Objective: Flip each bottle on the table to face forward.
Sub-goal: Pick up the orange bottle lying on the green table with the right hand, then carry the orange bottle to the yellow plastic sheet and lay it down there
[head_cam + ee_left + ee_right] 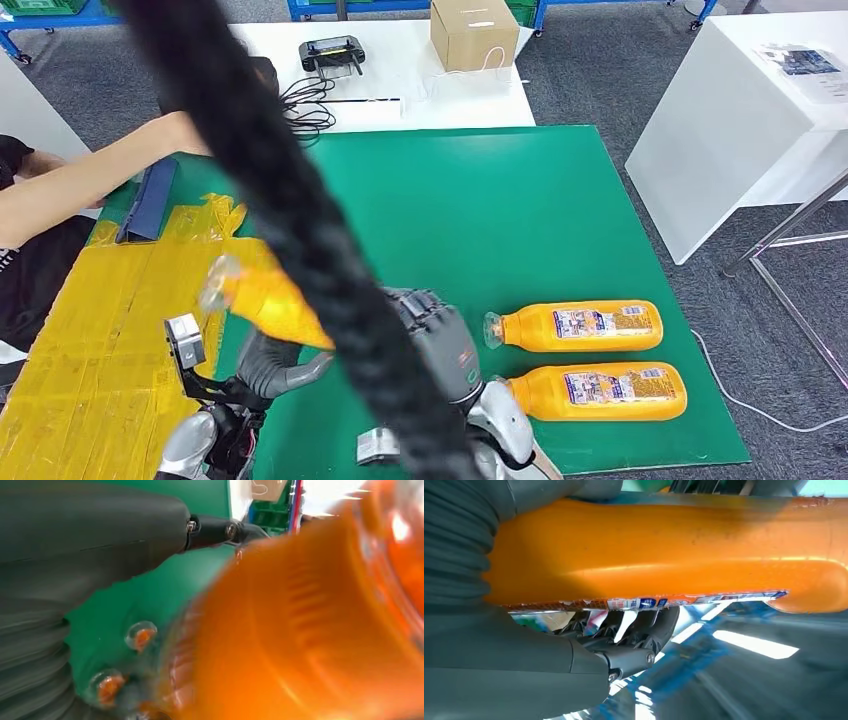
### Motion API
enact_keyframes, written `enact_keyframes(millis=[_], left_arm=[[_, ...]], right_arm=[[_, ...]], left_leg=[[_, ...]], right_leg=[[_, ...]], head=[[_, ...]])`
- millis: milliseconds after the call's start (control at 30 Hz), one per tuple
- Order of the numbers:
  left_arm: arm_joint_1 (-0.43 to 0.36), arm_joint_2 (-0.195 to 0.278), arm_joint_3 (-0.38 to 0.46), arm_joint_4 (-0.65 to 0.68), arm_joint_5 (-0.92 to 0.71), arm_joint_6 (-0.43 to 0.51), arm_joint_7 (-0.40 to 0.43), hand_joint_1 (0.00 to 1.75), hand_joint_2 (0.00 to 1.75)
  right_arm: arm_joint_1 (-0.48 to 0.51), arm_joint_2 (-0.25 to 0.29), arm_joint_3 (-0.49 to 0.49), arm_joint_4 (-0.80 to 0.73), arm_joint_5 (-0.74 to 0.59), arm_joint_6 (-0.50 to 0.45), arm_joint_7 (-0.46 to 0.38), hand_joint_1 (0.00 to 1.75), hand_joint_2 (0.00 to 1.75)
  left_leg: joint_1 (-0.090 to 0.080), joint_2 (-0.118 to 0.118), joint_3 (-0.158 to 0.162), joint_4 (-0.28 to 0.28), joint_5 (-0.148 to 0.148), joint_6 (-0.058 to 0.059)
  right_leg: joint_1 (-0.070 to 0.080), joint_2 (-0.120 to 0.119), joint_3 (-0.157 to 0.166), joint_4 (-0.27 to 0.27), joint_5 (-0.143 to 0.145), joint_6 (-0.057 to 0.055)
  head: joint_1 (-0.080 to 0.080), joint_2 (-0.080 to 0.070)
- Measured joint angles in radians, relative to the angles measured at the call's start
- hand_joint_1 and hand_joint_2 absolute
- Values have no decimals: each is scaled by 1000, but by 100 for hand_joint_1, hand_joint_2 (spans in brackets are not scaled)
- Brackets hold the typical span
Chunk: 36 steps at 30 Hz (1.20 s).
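From the head view, you have two orange bottles point(582, 326) and point(600, 391) lying side by side on the green mat point(480, 210), labels up, so those look done. A third bottle point(262, 298) is off the mat, tilted with its clear cap up and away from you, partly behind a black cable point(290, 210) that crosses the picture. The left hand point(275, 365) sits under it and the right hand point(440, 335) beside it. A person's arm point(90, 175) reaches in over the yellow sheet point(110, 320).

In the left wrist view, the bottle point(300, 630) is blurred and close; the left hand point(100, 525) is just under it.

In the right wrist view, the right hand point(524, 670) has its dark fingers point(634, 630) curled under the bottle point(664, 545), at the label edge. You can't read the print in any view; it is too small or blurred.
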Motion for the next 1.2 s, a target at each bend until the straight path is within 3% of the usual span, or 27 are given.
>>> enact_keyframes(millis=[367, 500, 800, 933, 1200], left_arm=[[-16, 6, -20, 28, 10, 5, 4, 0, 175], [-17, 6, -20, 33, 11, 5, 5, 0, 175], [-28, 7, -21, 68, 71, 11, 23, 0, 175], [-33, 8, -21, 87, 90, 13, 24, 175, 175], [-35, 7, -13, 116, 172, 26, 43, 175, 175]], right_arm=[[-26, 6, 49, 73, 19, -37, 6, 175, 175], [-29, 6, 53, 82, 18, -37, 7, 165, 175], [-73, 7, 111, 149, 25, -26, 8, 173, 175], [-101, 7, 139, 192, 35, -28, 18, 175, 175], [-142, 12, 172, 269, 26, -28, 33, 175, 175]], left_leg=[[0, 0, 0, 0, 0, 0], [0, 0, 0, 0, 0, 0], [0, 1, 0, 0, 0, 0], [0, 1, 0, 0, 0, 0], [0, 2, 0, 0, 0, 0]], right_leg=[[0, 0, 0, 0, 0, 0], [0, 0, 0, 0, 0, 0], [0, 0, 0, 0, 0, 0], [0, 0, 0, 0, 0, 0], [0, 1, -1, 0, 0, 0]], head=[[0, 0], [0, 0], [0, 0], [0, 0], [0, 0]])
